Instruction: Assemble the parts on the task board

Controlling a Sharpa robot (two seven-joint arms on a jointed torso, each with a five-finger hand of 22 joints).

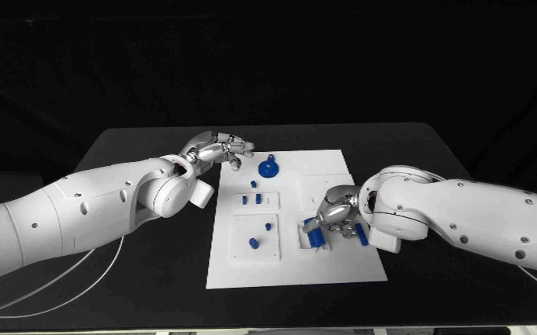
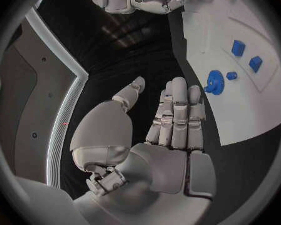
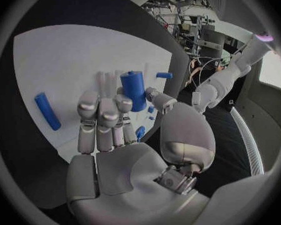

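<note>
1. Black table [image 1: 146,273] carries the white task board [image 1: 336,265], which lies flat at the centre; dark surroundings fill the space behind the table.
2. White cable [image 1: 67,284] loops across the table beneath the left arm.
3. Task board: a blue round knob part [image 1: 268,169] stands near the far end. Small blue pegs [image 1: 254,184] sit just nearer the robot, in the raised square plates along the board's left half.
4. Left hand [image 1: 218,150] hovers at the far left edge of the board, close to the knob part. In the left wrist view its fingers [image 2: 178,110] are extended side by side with nothing between them; the hand is released.
5. Right hand [image 1: 336,219] rests over the board's right edge, fingers curled downward. In the right wrist view a blue cylinder [image 3: 133,90] stands upright against its fingertips [image 3: 123,104]; whether it is actually grasped cannot be determined.
6. Blue rod [image 3: 47,111] lies flat on the board, apart from the right hand.
</note>
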